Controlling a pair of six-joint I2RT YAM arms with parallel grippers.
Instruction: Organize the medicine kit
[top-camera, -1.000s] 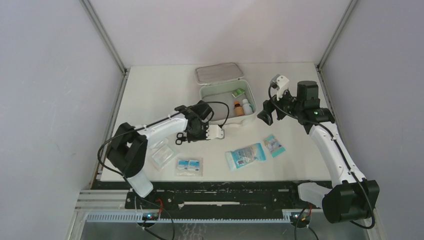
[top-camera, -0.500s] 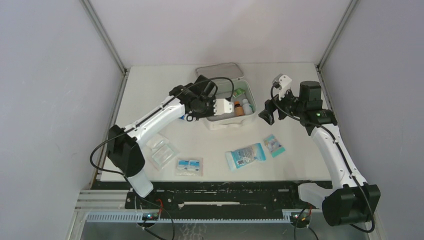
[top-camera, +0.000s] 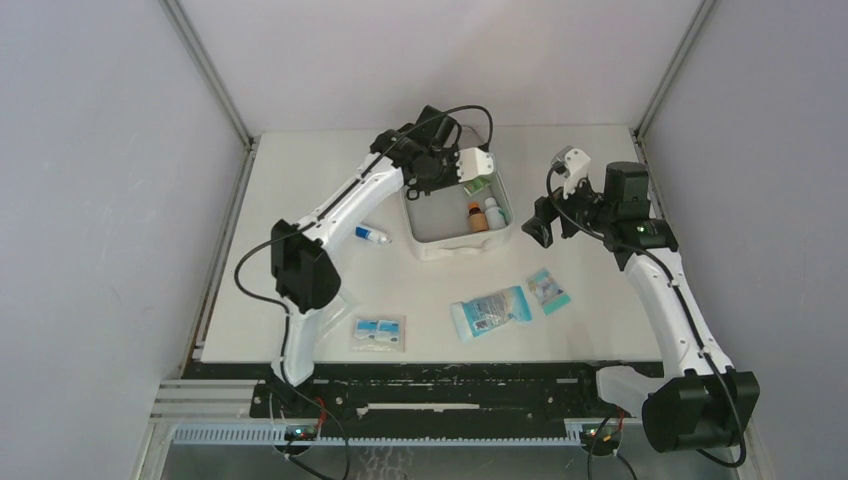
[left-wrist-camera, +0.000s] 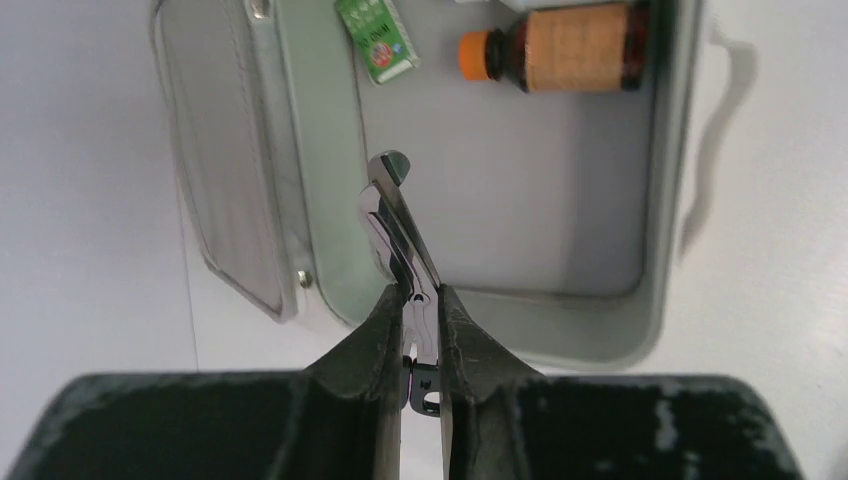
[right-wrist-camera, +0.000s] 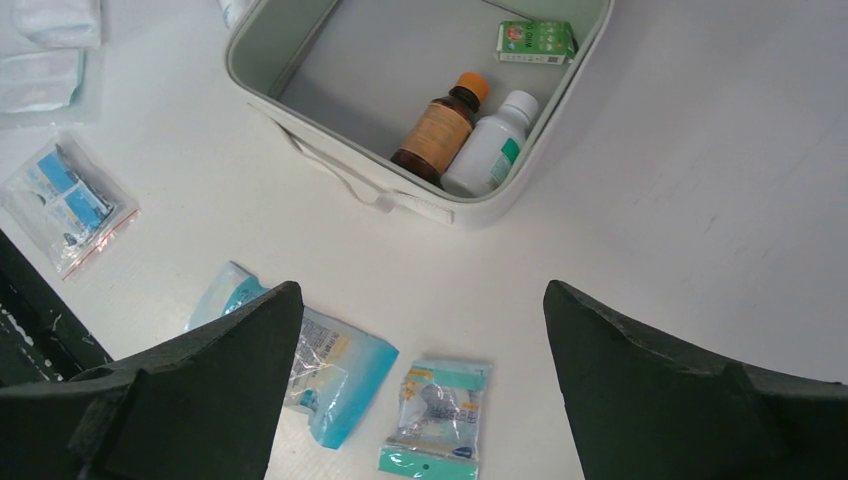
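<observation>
- Looking down from the top external view: medicine kit open at upper centre of the frame, on the white table.
- Hovering over the kit's far edge, left gripper; cannot tell its grip from this angle.
- Lined along the kit's right side inside: green box, brown bottle, white bottle.
- Parked just right of the kit and apart from it, right gripper.
- Scattered on the table: blue-capped tube left of the kit, blue packet and teal packet below it, clear bag with blue squares at lower centre-left.
- Turning to the left wrist view: fingers pinched tight on a slim metal tool, shiny, seen edge-on, tip up at frame centre in front of the kit's grey inside.
- Lying open at the frame's left, lid; curving along the right, strap handle.
- Turning to the right wrist view: fingers spread wide, nothing between them.
- Filling the top centre, the kit; bottles side by side and touching, green box in the upper-right corner, blue and teal packets at the bottom of the frame.
</observation>
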